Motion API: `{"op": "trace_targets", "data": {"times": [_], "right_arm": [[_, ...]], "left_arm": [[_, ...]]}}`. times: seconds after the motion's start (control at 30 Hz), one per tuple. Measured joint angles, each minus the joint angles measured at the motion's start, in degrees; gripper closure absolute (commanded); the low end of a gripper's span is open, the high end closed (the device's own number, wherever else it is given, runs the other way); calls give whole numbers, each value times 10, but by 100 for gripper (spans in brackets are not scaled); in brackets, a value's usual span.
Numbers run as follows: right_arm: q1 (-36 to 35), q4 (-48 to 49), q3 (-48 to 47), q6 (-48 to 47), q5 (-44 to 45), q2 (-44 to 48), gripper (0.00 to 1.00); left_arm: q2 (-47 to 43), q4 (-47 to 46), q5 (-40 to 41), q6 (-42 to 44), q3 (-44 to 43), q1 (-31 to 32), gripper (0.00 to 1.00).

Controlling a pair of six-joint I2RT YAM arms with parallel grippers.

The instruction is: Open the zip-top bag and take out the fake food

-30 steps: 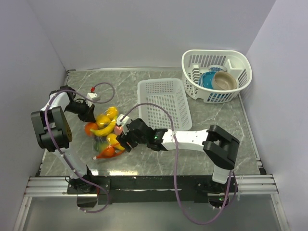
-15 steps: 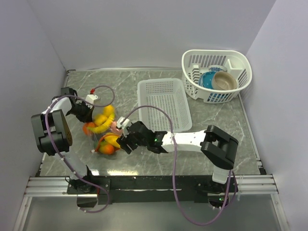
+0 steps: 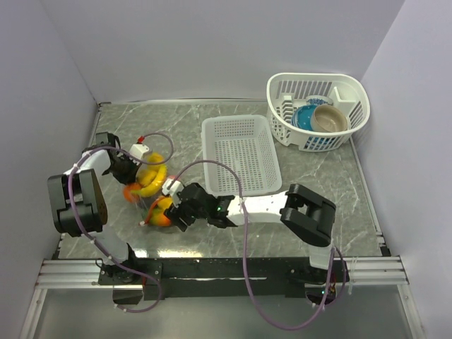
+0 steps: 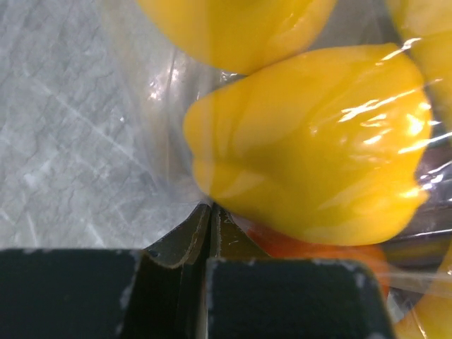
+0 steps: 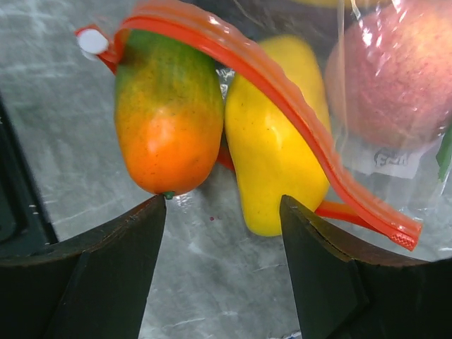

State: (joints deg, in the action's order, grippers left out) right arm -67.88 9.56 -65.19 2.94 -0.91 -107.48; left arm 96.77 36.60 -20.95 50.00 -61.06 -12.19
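Progress looks partial: zip-top bag (image 5: 282, 106) gapes, fake food (image 5: 169, 120) pokes onto the counter (image 5: 212, 282). Left claw (image 4: 210, 233) pinches its film, right claw (image 5: 222, 205) spread; emptying remains.

Tabletop: grey-green, marble-patterned slab (image 3: 321, 185) with pale veins, filling the floor of the enclosure.
Slotted tray: white rectangular plastic basket with a perforated floor and slotted walls (image 3: 240, 152), lying flat near the table's centre, its long side running from 12 to 6 o'clock.
Oval basket: white slatted plastic basket with a thick rolled rim (image 3: 314, 144), at the table's 2 o'clock corner, just apart from the tray.
Bowls: a blue bowl (image 3: 304, 118) and a tan bowl (image 3: 330, 119) inside the oval basket, touching, the blue one at the tan one's 9 o'clock.
Walls: plain pale lavender-white panels (image 3: 226, 42) at 9, 12 and 3 o'clock.
Rail: silver aluminium extrusion (image 3: 374, 270) along the 6 o'clock edge.
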Motion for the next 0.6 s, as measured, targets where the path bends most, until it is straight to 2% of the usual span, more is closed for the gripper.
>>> {"op": "trace_targets", "data": {"times": [0.37, 0.6], "right_arm": [[14, -20, -70, -27, 17, -54, 32], [24, -18, -111, -52, 34, -90, 44]], "left_arm": [[-10, -7, 40, 18, 4, -3, 94], [-10, 6, 45, 43, -6, -5, 93]]}}
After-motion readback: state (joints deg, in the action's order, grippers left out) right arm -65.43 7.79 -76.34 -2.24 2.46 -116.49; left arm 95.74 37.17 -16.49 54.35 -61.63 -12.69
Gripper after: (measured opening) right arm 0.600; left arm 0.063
